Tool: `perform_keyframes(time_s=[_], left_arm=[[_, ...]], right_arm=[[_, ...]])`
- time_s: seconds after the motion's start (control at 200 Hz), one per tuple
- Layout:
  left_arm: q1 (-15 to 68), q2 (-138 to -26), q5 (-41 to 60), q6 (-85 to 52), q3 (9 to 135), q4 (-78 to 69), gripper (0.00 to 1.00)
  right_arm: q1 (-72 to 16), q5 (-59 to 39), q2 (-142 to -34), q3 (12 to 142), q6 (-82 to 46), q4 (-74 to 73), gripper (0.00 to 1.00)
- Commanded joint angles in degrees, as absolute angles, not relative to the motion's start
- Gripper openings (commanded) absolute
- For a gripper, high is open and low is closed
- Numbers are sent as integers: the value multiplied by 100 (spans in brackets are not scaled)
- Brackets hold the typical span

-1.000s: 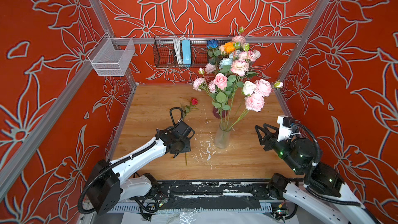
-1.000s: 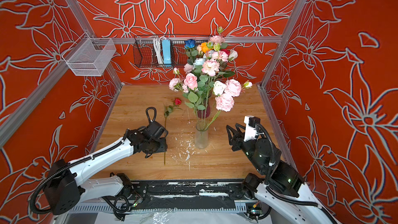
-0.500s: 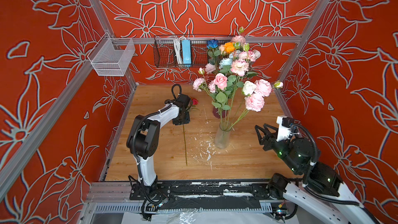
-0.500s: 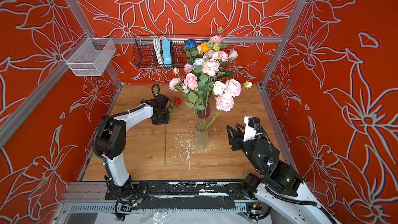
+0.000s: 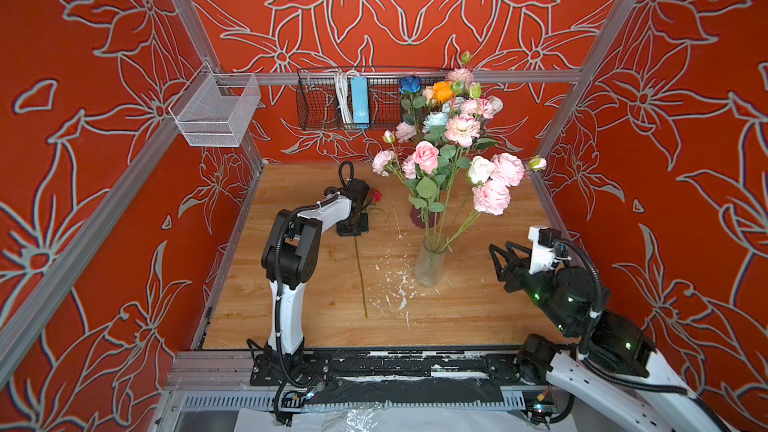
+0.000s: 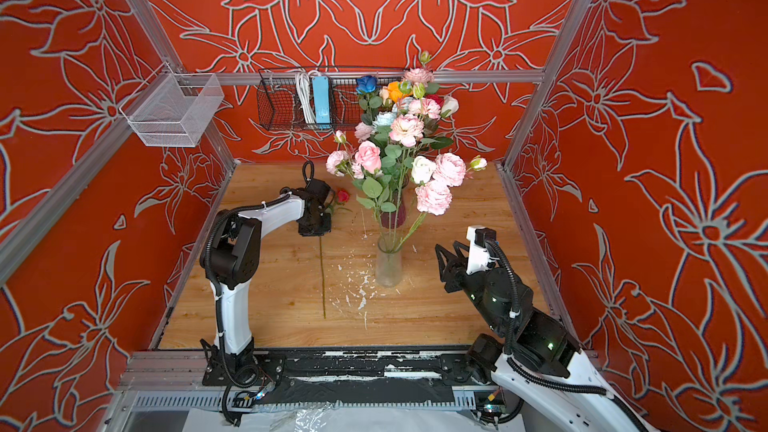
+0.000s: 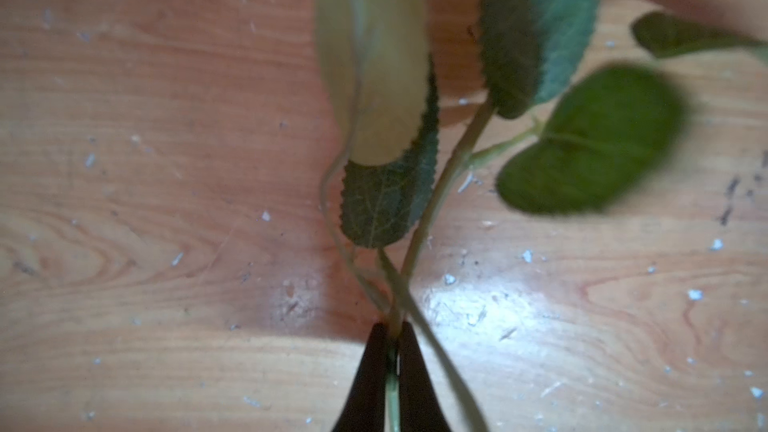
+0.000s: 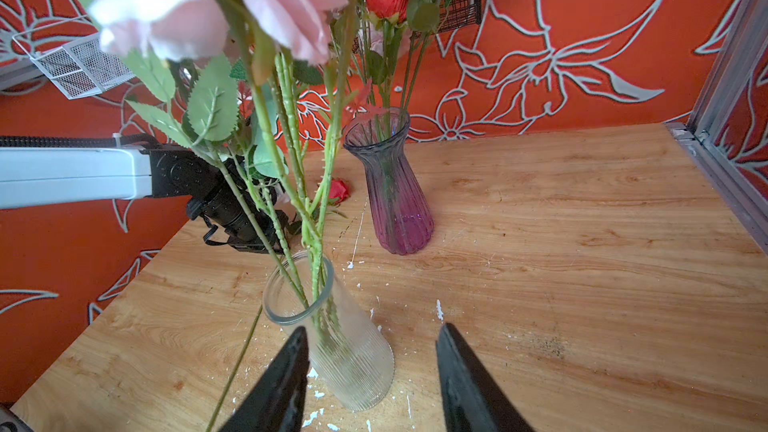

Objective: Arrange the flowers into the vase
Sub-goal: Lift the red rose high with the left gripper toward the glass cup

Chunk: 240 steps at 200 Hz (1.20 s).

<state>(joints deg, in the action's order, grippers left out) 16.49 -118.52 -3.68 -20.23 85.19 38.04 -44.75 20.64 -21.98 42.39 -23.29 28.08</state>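
On the tabletop, left tool clamps the rose stem, right tool hangs open by the vase; lifted, the thin stem may pivot and slip.

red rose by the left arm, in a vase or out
Out. The red rose lies flat on the table, its stem along the wood, with the left end effector shut on it.

Paired overhead views, close wrist views
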Motion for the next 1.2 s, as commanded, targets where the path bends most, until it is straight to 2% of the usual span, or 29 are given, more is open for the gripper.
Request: perform_keyframes(time_s=[0.0,0.055,0.275,0.55,0.771,0.996,1.196], left_arm=[[1625,-11780,-356,-1917,8511,3997,3],[1626,-11595,-347,-1932,8474,4040,0],[1697,-10054,-80,-2130,7854,3893,0],[1876,-7012,821,-2499,6070,2149,0],[2173,-5486,1112,-2253,5813,927,0],[2414,-5275,1546,-1690,6891,407,0],[2932,-5605,1840,-1654,7277,-569,0]], right_arm=[[-4515,2258,-2107,4278,-2444,2923,51],[-4513,2265,-2110,4296,-2435,2938,51],[-4511,2268,-2212,4298,-2399,2945,51],[-4517,2216,-2178,3891,-2822,2970,51],[-4496,2205,-2124,3213,-3315,3032,52],[-4235,2007,-1502,2248,-4019,3078,56],[-3876,1430,-1474,2156,-4157,2915,56]])
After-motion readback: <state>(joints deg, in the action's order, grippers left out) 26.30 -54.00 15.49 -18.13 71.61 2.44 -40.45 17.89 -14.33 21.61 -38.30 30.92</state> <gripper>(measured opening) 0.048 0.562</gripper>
